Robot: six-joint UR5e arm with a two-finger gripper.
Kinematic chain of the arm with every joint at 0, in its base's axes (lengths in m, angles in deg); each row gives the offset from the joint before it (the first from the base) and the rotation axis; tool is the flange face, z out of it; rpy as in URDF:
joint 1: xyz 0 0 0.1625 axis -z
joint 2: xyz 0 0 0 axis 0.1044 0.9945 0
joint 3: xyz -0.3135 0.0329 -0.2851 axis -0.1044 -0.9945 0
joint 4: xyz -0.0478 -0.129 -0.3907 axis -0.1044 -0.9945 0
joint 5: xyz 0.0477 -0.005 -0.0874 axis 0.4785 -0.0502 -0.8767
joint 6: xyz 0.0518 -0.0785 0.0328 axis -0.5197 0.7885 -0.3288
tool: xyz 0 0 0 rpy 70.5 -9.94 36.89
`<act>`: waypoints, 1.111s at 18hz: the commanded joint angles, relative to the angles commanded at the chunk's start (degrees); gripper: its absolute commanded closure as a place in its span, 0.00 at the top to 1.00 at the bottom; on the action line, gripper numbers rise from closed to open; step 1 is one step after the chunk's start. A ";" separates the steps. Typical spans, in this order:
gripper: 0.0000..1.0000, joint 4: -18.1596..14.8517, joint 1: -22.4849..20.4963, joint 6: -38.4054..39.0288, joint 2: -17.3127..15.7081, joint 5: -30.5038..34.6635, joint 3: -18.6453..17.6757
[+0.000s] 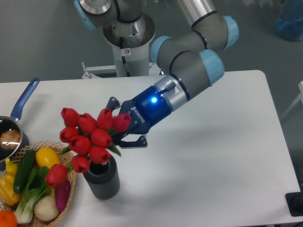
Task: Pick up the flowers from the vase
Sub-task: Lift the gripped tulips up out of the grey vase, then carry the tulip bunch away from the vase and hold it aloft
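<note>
The flowers (90,137), a bunch of red tulip buds with green leaves, hang tilted to the left, lifted above the vase (101,178). The vase is a short dark grey ribbed cylinder standing on the white table near its front left. My gripper (122,132) is shut on the flowers at the stem end, just right of the buds and above the vase rim. The stems' lower ends are hidden behind the buds, so I cannot tell whether they are free of the vase mouth.
A wicker basket (72,182) with vegetables sits at the front left, just left of the vase. A blue-handled pan (19,109) lies at the left edge. The arm's base column (128,42) stands behind the table.
</note>
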 joint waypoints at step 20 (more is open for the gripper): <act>0.12 0.00 -17.05 2.93 1.49 9.75 -1.49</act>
